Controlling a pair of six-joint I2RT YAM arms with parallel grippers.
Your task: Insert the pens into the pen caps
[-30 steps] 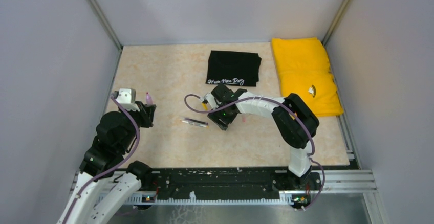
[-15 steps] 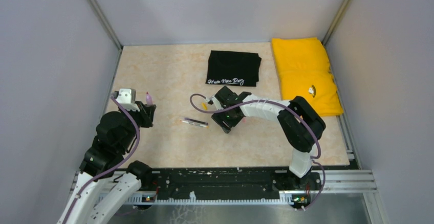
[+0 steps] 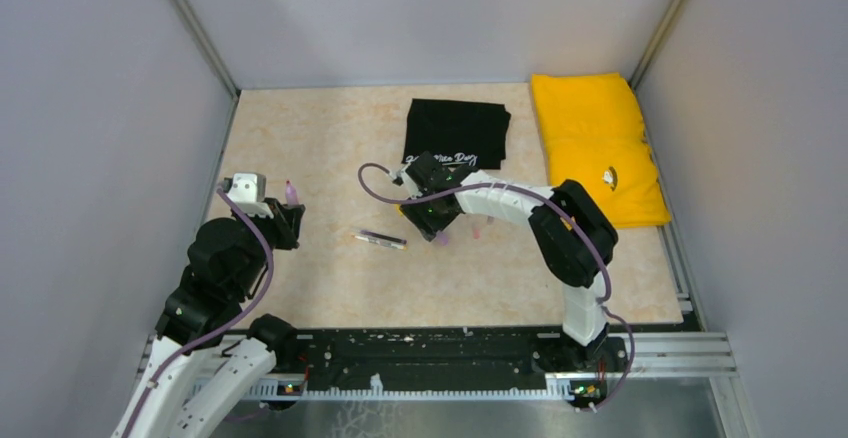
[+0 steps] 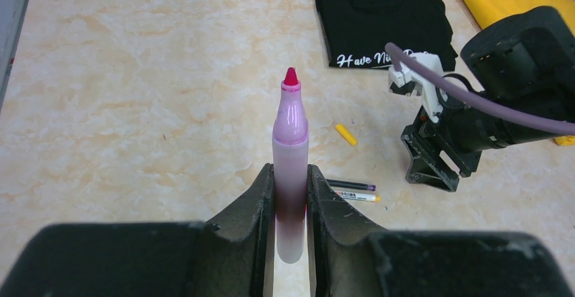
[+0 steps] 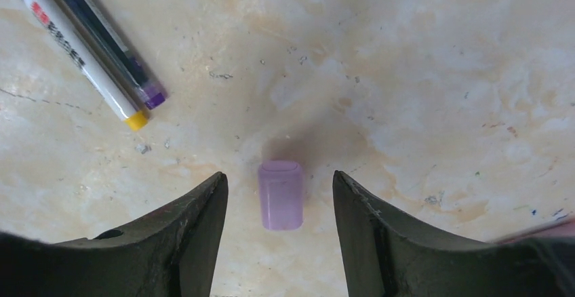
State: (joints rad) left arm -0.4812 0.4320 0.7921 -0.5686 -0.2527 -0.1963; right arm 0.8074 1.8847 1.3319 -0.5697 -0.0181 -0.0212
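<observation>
1. my left claw [image 4: 290, 175] was clamped on the pale pink pen [image 4: 290, 141]. its red tip pointed out past my fingertips. this claw stood well to the left of the black t-shirt [image 4: 386, 19].
2. my right claw [image 5: 278, 175] had its fingers apart, low over the table [image 3: 300, 128], on the near side of the t-shirt.
3. the purple cap [image 5: 281, 195] lay on the table between those fingers, touching neither.
4. the dark pen [image 5: 102, 36], purple at its end, and the white pen [image 5: 68, 43], yellow at its end, lay side by side, nearer than the t-shirt and to its left.
5. the yellow cap [image 4: 345, 134] lay alone between the t-shirt and those two pens.
</observation>
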